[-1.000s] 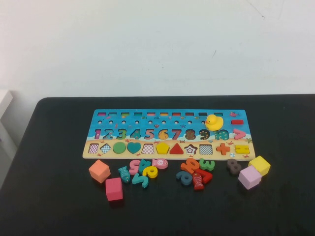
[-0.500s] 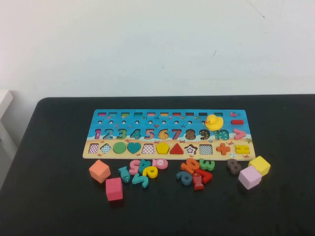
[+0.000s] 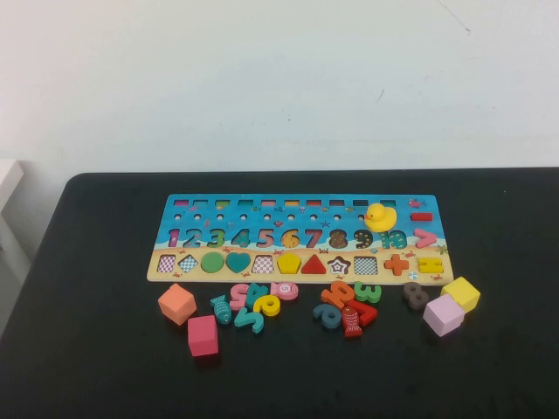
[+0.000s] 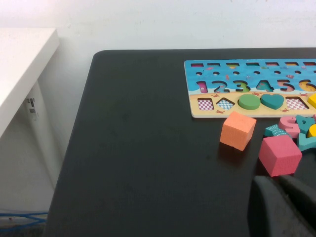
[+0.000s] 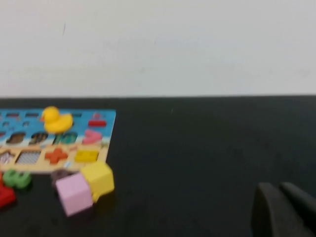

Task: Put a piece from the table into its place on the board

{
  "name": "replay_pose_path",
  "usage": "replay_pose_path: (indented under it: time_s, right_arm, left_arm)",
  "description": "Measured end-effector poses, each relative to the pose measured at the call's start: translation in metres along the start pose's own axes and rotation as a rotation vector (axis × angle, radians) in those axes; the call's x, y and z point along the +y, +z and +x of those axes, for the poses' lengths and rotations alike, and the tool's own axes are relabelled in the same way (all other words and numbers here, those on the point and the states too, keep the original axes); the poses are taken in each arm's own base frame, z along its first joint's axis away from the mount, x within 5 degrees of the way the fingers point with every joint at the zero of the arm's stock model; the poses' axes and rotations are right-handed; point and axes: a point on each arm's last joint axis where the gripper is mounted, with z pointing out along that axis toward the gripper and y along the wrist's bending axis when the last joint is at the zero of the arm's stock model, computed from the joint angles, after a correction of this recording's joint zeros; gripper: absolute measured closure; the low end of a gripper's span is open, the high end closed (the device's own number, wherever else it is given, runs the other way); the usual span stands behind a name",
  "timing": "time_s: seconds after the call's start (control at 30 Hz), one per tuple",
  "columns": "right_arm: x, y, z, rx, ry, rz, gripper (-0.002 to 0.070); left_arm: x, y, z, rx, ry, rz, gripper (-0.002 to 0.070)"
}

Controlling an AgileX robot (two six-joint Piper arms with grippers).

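The yellow pentagon piece (image 3: pixel 288 262) lies flat in the tan shape row of the board (image 3: pixel 297 214), between a checkered slot and a red triangle. The board rests across the far middle of the black table (image 3: pixel 105 367). Neither arm shows in the high view. In the left wrist view my left gripper (image 4: pixel 276 180) hovers over the near left of the table, just short of a pink cube (image 4: pixel 279 155), shut and empty. The right wrist view shows my right gripper (image 5: pixel 277 186) over bare table to the right of the board (image 5: pixel 106 118), shut and empty.
Loose number pieces lie in two heaps (image 3: pixel 253 301) (image 3: pixel 345 305) in front of the board. An orange cube (image 3: pixel 177 303) and the pink cube (image 3: pixel 202 335) sit front left; a yellow cube (image 3: pixel 461 293) and a lilac cube (image 3: pixel 443 314) front right. A yellow duck (image 3: pixel 380 216) stands on the board.
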Motion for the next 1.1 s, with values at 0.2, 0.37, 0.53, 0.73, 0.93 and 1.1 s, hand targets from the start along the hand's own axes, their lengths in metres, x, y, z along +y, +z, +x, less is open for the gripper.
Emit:
replay_pose_path:
  time_s: [0.2, 0.37, 0.53, 0.73, 0.93, 1.1]
  right_arm:
    - [0.0014, -0.0005, 0.0094, 0.104, 0.034, -0.022, 0.0657]
    - [0.0015, -0.0008, 0.0102, 0.117, 0.038, -0.023, 0.0657]
    - [0.0003, -0.0009, 0.0101, 0.121, 0.002, -0.012, 0.0657]
    - [-0.0007, -0.0010, 0.0104, 0.123, -0.026, -0.002, 0.0657]
    - [-0.0009, -0.0010, 0.0103, 0.123, -0.032, 0.000, 0.0657]
    - [-0.0009, -0.0010, 0.0103, 0.123, -0.032, 0.000, 0.0657]
  left_arm:
    - [0.0000, 0.0000, 0.0000, 0.000, 0.000, 0.000, 0.0676]
    - [0.0000, 0.0000, 0.0000, 0.000, 0.000, 0.000, 0.0676]
    - [0.0000, 0.0000, 0.0001, 0.001, 0.004, 0.000, 0.0676]
    - [0.0000, 0.0000, 0.0001, 0.001, 0.004, 0.000, 0.0676]
    - [0.0000, 0.0000, 0.0001, 0.001, 0.004, 0.000, 0.0676]
    - [0.0000, 0.0000, 0.0001, 0.001, 0.004, 0.000, 0.0676]
